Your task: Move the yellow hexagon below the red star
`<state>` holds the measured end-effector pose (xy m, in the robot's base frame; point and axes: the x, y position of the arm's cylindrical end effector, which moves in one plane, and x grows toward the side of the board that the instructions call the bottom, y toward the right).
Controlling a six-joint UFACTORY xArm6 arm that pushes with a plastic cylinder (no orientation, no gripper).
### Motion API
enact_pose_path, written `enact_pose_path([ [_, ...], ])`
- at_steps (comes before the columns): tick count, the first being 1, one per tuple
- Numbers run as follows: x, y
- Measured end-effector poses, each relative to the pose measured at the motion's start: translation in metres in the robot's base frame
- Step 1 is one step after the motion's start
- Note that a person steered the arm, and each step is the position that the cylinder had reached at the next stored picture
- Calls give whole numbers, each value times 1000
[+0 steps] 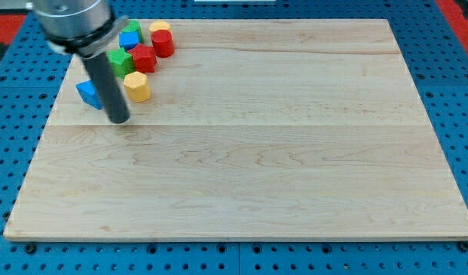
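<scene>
All the blocks sit bunched in the desk's (242, 145) top-left corner, with nothing like a bin or tray among them. I have no fingers to spread or pinch, only a dark rod, and it holds nothing. My tip (119, 121) rests on the wood just below and to the view's left of the yellow hexagon (137, 87), close to it, though I cannot tell whether they touch. The blue block (87, 92) lies just to the view's left of my rod, partly hidden behind it.

The red star (144, 59) is directly above the yellow hexagon, nearly touching it. A green block (121, 63) lies against the star's left side. Higher up are another blue block (128, 40), a second green block (133, 30) behind it, a red cylinder (163, 43) and a yellow block (159, 27) at the back.

The cluster lies near the desk's top and left edges. To the view's right and bottom the wood runs wide and bare.
</scene>
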<state>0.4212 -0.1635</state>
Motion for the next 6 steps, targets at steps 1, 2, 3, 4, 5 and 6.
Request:
enact_pose_path([
  [1, -46, 8],
  [2, -68, -4],
  [3, 7, 6],
  [4, 24, -72],
  [5, -5, -88],
  [6, -37, -47],
])
